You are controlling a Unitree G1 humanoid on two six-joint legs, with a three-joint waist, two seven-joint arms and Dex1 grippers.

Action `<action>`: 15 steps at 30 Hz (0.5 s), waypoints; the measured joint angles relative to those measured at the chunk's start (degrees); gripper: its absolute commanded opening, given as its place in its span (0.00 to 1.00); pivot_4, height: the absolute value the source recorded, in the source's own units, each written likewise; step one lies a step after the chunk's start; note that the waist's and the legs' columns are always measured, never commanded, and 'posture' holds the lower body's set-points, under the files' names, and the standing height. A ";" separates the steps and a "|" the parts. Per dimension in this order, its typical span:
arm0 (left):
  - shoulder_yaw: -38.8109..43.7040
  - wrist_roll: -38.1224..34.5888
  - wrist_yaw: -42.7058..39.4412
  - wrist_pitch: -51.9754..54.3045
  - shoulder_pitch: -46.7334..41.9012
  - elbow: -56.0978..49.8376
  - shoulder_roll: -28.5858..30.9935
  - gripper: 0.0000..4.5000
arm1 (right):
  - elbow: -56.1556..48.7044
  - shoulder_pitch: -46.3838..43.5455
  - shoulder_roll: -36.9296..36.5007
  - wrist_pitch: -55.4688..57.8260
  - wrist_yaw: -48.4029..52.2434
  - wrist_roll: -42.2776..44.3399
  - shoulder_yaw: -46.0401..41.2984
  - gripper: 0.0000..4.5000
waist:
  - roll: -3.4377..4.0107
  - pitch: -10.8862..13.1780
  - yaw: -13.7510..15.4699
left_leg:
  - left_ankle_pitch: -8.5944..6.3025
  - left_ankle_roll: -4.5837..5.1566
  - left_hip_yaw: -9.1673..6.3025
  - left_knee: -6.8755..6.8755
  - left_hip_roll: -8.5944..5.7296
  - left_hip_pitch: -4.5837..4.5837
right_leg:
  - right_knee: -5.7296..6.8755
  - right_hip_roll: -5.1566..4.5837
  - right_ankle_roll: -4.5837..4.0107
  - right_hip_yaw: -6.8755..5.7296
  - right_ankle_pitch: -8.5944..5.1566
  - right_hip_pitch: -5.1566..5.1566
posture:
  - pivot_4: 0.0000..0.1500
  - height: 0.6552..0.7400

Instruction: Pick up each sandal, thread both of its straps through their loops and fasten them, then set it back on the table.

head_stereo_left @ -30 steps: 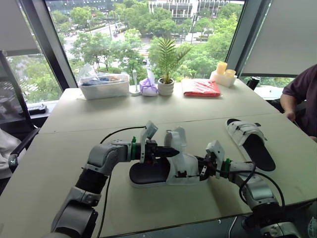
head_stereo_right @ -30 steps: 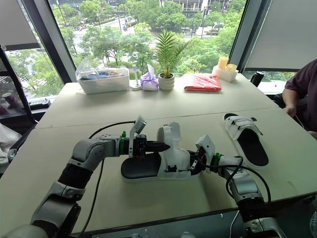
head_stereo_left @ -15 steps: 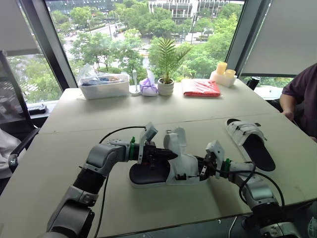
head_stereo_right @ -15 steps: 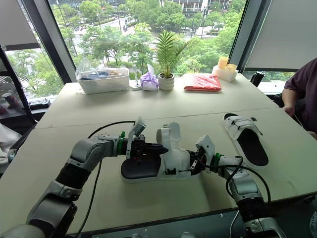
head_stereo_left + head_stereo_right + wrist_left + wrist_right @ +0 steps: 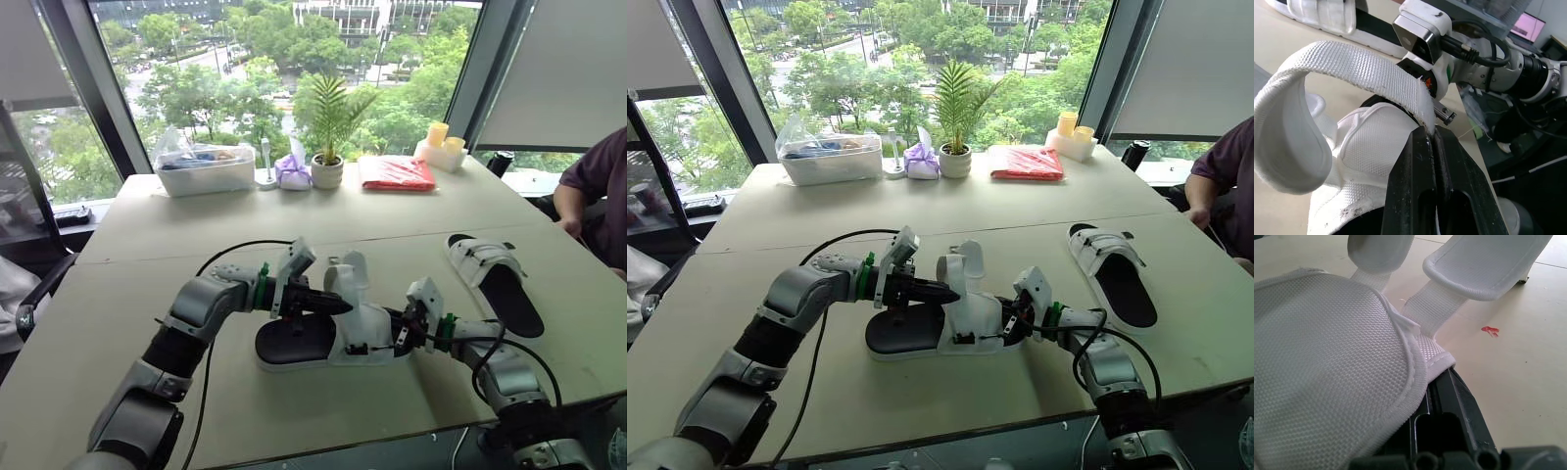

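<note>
Work stands about midway: the near sandal [image 5: 328,345] rests mid-surface [image 5: 294,225], its strap [image 5: 1352,68] arched loose with the tip pinched in the left tool [image 5: 343,305]. The right tool [image 5: 395,334] clamps that sandal's side edge. The far sandal [image 5: 495,279] looks fastened already, so 1 remains.

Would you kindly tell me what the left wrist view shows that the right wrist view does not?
Left wrist view: the left end effector shut on the strap tip, the right arm, and the second sandal. Right wrist view: the right end effector gripping the sandal edge, and a red speck on the table. Both: the sandal's white upper and the table.
</note>
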 measured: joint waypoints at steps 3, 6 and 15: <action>-0.14 0.62 -1.77 -0.98 -0.73 0.77 0.46 0.01 | 0.00 -0.01 0.06 0.00 -0.14 -0.07 0.00 0.00 | 0.00 0.00 -0.01 | 0.00 0.00 0.00 0.00 0.00 0.00 | -0.01 0.00 -0.02 0.00 0.01 -0.01 | 1.00 0.99; -0.71 1.09 -3.58 -1.44 -1.48 0.91 1.09 0.01 | 0.00 -0.01 0.09 -0.01 -0.16 -0.09 0.00 0.00 | 0.00 0.00 -0.01 | 0.00 0.00 0.00 0.00 0.00 0.00 | 0.00 0.00 -0.02 0.00 0.01 -0.01 | 1.00 0.99; -2.22 2.62 -6.89 -3.42 -2.31 0.93 1.07 0.01 | 0.00 0.05 0.34 -0.04 -0.28 -0.25 -0.15 0.00 | -0.01 -0.01 -0.01 | 0.00 0.00 0.00 0.00 0.00 0.00 | 0.00 0.00 -0.03 0.00 0.02 -0.01 | 1.00 0.99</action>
